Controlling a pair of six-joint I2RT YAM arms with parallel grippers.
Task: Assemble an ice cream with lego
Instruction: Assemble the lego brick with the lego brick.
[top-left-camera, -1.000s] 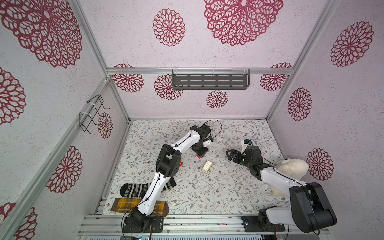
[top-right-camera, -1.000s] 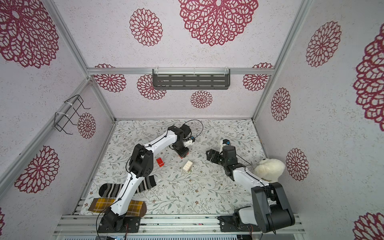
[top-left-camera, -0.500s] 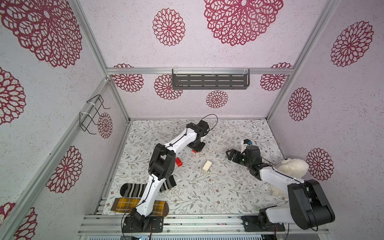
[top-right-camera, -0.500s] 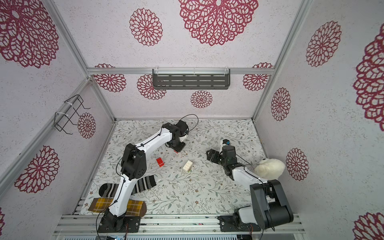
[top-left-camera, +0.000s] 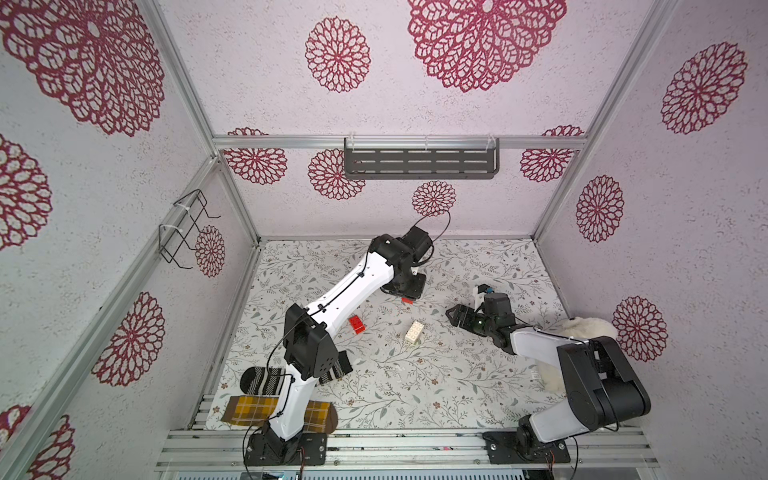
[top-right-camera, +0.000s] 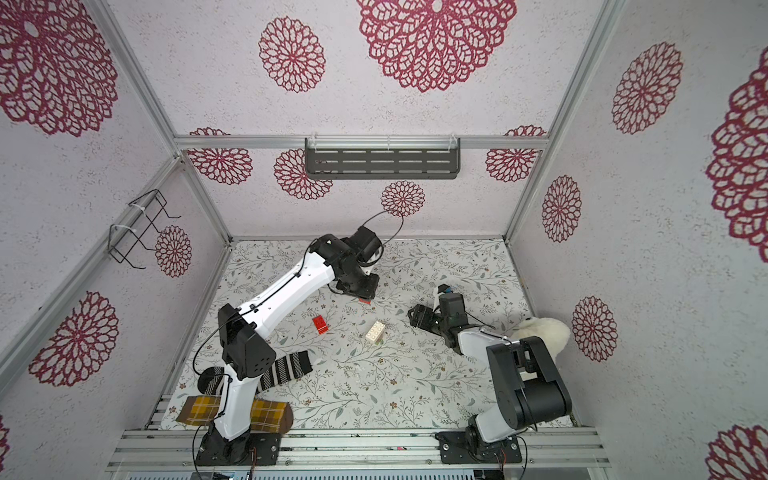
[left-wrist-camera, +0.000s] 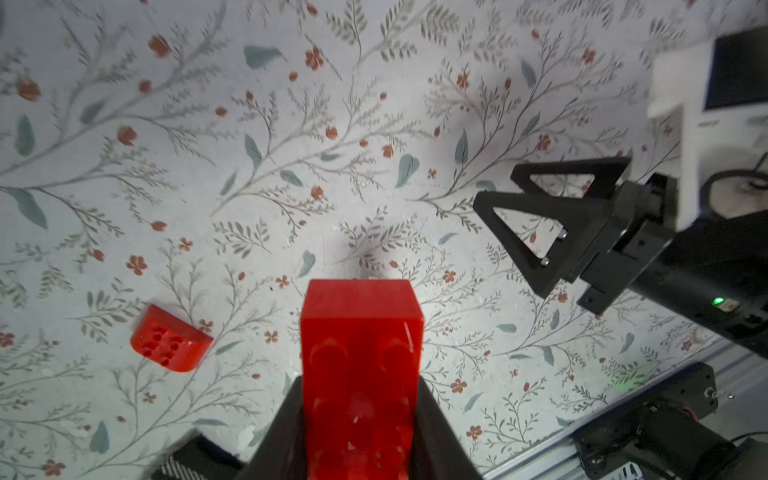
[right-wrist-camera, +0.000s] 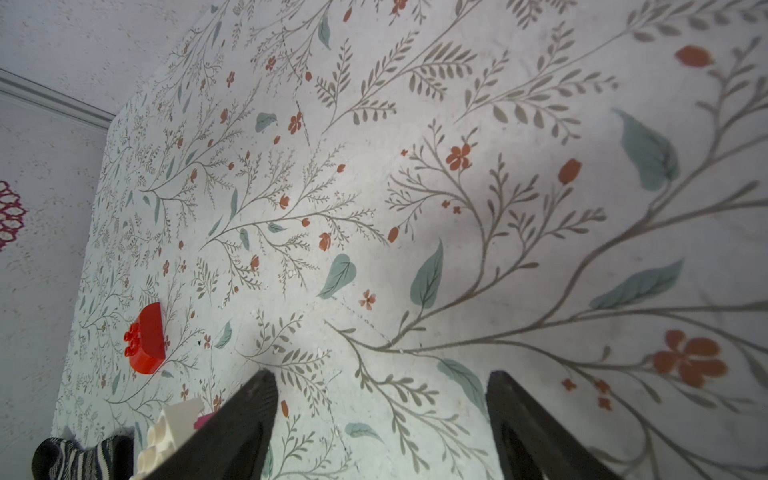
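Red lego brick pinched in left gripper, right gripper gaping

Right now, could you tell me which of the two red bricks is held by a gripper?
The oblong red brick, clamped in the left gripper; the rounded red brick lies loose on the mat, untouched.

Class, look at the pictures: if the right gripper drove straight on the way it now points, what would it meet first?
Probably the floral mat: nothing lies ahead between the right gripper fingers, though depth is unclear. The cream brick sits off to one side.
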